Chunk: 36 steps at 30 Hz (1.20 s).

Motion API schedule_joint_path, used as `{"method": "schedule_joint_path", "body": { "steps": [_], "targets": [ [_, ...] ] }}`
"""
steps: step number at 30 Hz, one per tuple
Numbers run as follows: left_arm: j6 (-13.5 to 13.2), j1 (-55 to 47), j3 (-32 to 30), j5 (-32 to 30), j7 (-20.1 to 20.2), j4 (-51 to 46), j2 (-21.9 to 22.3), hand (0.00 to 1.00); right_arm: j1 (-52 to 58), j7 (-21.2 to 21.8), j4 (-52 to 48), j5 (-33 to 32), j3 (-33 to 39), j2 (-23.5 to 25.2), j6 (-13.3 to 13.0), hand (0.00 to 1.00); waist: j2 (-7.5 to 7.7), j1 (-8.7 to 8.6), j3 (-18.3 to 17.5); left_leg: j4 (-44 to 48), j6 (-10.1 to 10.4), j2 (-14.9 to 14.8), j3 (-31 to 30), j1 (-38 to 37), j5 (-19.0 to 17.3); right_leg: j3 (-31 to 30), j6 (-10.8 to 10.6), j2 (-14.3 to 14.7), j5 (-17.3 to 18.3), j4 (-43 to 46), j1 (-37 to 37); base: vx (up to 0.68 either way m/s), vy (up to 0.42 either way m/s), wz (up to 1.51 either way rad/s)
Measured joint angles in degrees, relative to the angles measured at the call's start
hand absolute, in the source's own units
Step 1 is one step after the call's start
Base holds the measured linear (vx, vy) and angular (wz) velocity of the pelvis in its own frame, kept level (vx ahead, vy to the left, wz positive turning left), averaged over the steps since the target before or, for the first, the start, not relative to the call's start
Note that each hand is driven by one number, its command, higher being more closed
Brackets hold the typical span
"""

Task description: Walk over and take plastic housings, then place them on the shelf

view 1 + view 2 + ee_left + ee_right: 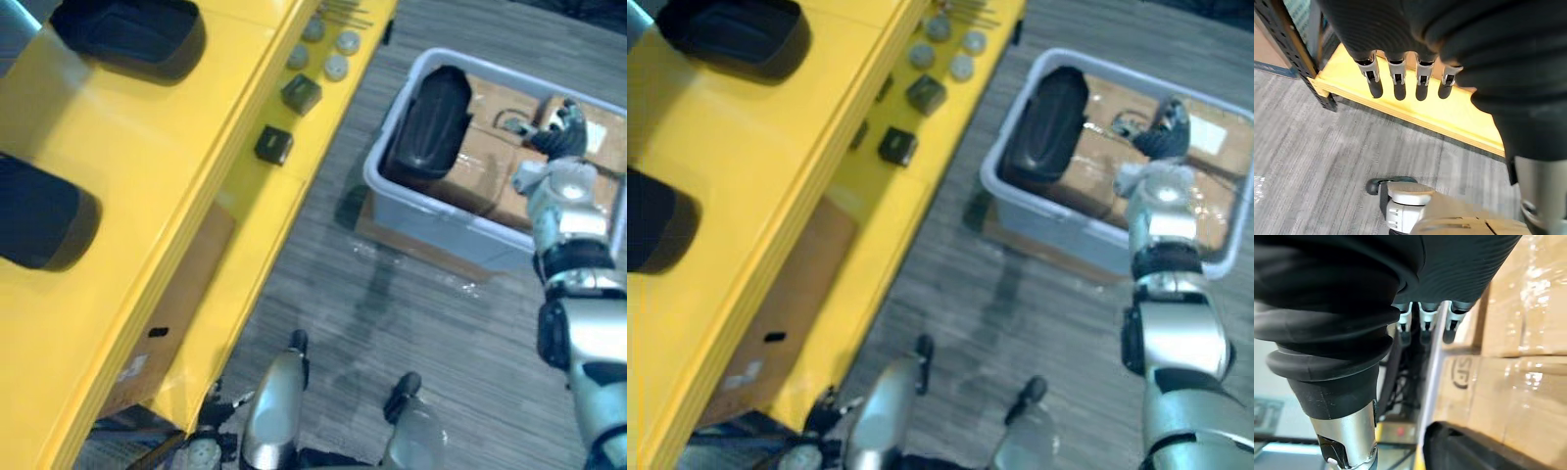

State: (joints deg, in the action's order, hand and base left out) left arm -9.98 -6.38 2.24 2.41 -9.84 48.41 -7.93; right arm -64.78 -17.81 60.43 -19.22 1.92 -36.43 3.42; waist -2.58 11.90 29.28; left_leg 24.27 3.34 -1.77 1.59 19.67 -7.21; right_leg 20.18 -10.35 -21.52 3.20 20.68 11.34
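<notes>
While right hand (558, 132), fingers loose, hangs over grey plastic tub (451, 230), rounded black housing (431, 122) inside, left hand (1415, 34) fingers straight.

Matt black plastic housing (436, 122), faintly shiny along its rim, in a smooth pale-grey plastic bin (441, 211). Under it lie brown cardboard boxes (485, 162), their faces gleaming under clear film. Black housings (127, 34) of the same matt finish rest on the yellow shelf (147, 196), whose painted surface is smooth with a soft sheen. The grey floor (392, 294) is smooth and streaked.
</notes>
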Motion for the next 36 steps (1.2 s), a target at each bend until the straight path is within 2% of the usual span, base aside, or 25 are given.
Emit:
{"method": "schedule_joint_path", "body": {
  "steps": [4, 6, 10, 13, 16, 23, 25, 29, 33, 36],
  "targets": [
    [-0.7, 0.4, 2.6, 2.4, 0.8, 2.1, 0.7, 0.00, -2.8, -2.4, 2.2, 0.0, 0.0, -2.0, 2.0, 0.00, -2.22, 0.17, 0.9, 0.3, -0.1, 0.5, -0.5, 1.3, 0.3, 0.2, 0.2, -0.7, 0.1, 1.5, 1.6, -0.03, 0.005, 0.07],
    [-1.1, 0.6, 3.1, 3.8, 1.7, 2.5, 0.6, 0.00, -4.9, -2.9, 3.8, 0.0, -0.1, -3.0, 2.0, 0.00, -2.61, 0.18, 1.1, 0.2, 0.0, 0.5, -0.6, 2.9, 0.8, 0.2, 0.3, -0.7, 0.2, 1.9, 3.2, -0.04, -0.005, 0.04],
    [-1.9, 1.9, 3.8, 4.5, 2.9, 4.7, 1.6, 0.00, -6.4, -6.1, 4.4, 1.3, -2.2, -5.9, 2.7, 0.00, -4.87, 0.83, 1.7, 0.3, 0.2, 0.4, -1.0, 4.5, 1.4, 0.2, 0.5, -0.7, 0.3, 2.8, 5.1, -0.02, -0.004, 0.03],
    [-2.2, 1.9, 5.3, 6.3, 3.4, 5.1, 1.6, 0.00, -6.7, -6.1, 6.0, 2.0, -3.2, -6.5, 3.4, 0.00, -5.99, 1.17, 1.6, 0.2, 0.2, 0.4, -0.9, 5.0, 1.5, 0.1, 0.6, -0.7, 0.5, 3.2, 5.9, 0.00, -0.002, -0.01],
    [-2.6, 1.9, 5.8, 6.8, 4.3, 6.6, 1.7, 0.00, -8.0, -6.0, 6.5, 2.1, -5.0, -6.8, 4.0, 0.00, -6.27, 1.16, 1.4, 0.2, 0.4, 0.2, -0.9, 6.5, 1.8, -0.1, 0.9, -0.7, 0.9, 4.1, 7.9, 0.00, 0.000, 0.00],
    [-3.1, 1.9, 6.8, 9.0, 6.2, 7.3, 1.6, 0.00, -9.7, -4.4, 7.9, 4.4, -8.8, -8.5, 3.9, 0.00, -6.69, 1.87, 1.1, 0.2, 0.5, 0.4, -0.9, 6.9, 1.9, -0.2, 1.0, -0.9, 1.1, 4.6, 8.6, 0.00, 0.003, 0.01],
    [-3.5, 2.0, 7.6, 9.1, 6.4, 7.4, 2.0, 0.00, -9.9, -4.7, 7.9, 5.6, -9.0, -10.4, 3.1, 0.00, -7.91, 3.09, 0.3, 0.4, 0.4, 0.7, -1.1, 7.7, 1.9, 0.1, 0.9, -1.3, 1.2, 4.8, 9.2, 0.00, 0.020, 0.07],
    [-3.8, 2.0, 8.3, 10.5, 7.3, 9.1, 3.4, 0.00, -10.6, -6.0, 7.9, 6.7, -12.3, -11.3, 1.4, 0.00, -9.98, 3.91, -1.1, 0.5, 0.2, 1.2, -1.3, 8.5, 2.1, 0.2, 0.8, -1.8, 1.2, 5.1, 9.7, 0.00, 0.018, 0.05],
    [-3.8, 2.0, 9.8, 11.0, 8.0, 9.2, 3.7, 0.00, -10.7, -7.7, 7.0, 6.8, -13.4, -13.2, 1.4, 0.00, -11.68, 4.69, -2.3, 0.9, 0.2, 1.8, -2.2, 9.3, 2.1, 1.2, 0.6, -2.5, 1.9, 5.9, 9.9, 0.01, 0.011, 0.14],
    [-4.0, 2.0, 10.3, 11.1, 8.9, 9.3, 3.7, 0.00, -10.7, -8.5, 5.9, 6.8, -13.5, -13.4, 1.4, 0.00, -11.98, 5.12, -2.5, 1.1, 0.2, 1.9, -2.5, 9.7, 2.0, 1.6, 0.7, -2.7, 2.3, 6.4, 10.0, 0.01, 0.004, 0.07]
  ]
}}
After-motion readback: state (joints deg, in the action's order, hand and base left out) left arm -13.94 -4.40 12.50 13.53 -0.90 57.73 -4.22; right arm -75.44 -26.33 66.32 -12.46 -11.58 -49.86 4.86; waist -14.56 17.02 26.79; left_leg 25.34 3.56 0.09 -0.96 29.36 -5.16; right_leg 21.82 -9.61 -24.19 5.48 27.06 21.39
